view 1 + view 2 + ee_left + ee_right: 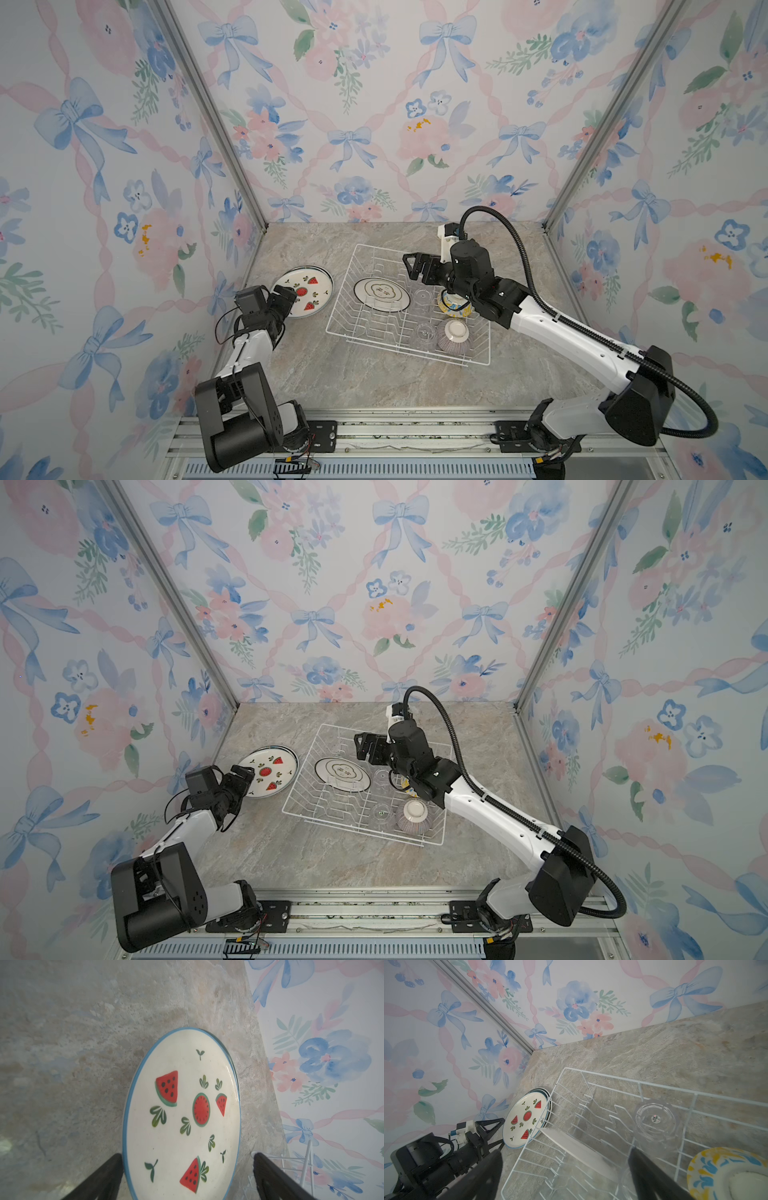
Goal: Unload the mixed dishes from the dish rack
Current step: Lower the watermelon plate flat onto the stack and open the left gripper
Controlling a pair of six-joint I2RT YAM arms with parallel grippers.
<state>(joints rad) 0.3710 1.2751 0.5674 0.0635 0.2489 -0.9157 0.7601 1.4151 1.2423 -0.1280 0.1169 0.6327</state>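
Marbled stone-look tabletop (357, 382) w/ round glossy watermelon plate (305, 291), white wire rack (374, 332).

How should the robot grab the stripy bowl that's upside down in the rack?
The grey-striped bowl sits upside down at the near end of the dish rack, its small foot ring facing up. Probably best to come straight down from above with the open right gripper and pinch that raised ring. The sloping sides look too wide, and a clear glass sits close beside it.
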